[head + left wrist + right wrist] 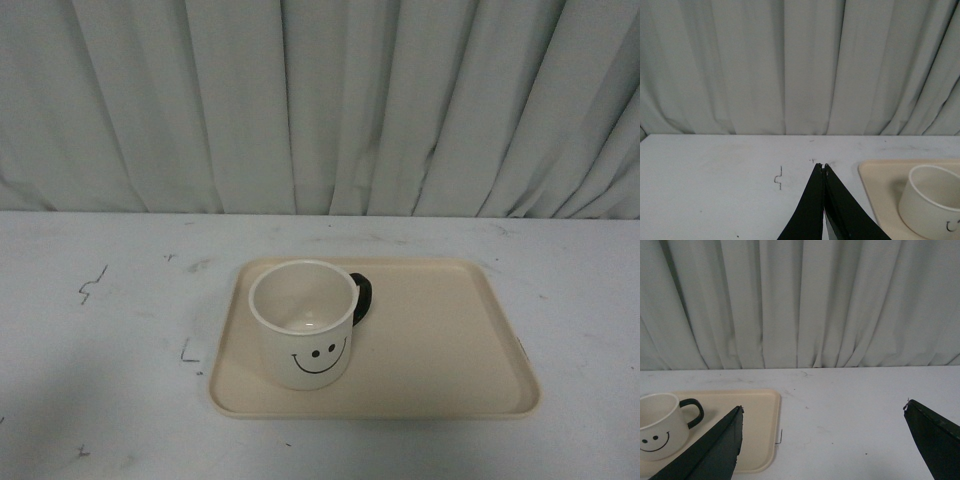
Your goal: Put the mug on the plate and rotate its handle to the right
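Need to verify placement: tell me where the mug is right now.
In the front view, the mug stands upright on the left half of the plate, handle pointing right, slightly toward the curtain.

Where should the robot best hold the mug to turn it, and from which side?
Probably the rim, from above: the mug stands upright and open on the plate, so one finger can go inside the wall. Its black handle juts to the robot's right and rearward, so the rim's near-left part is clear of it.
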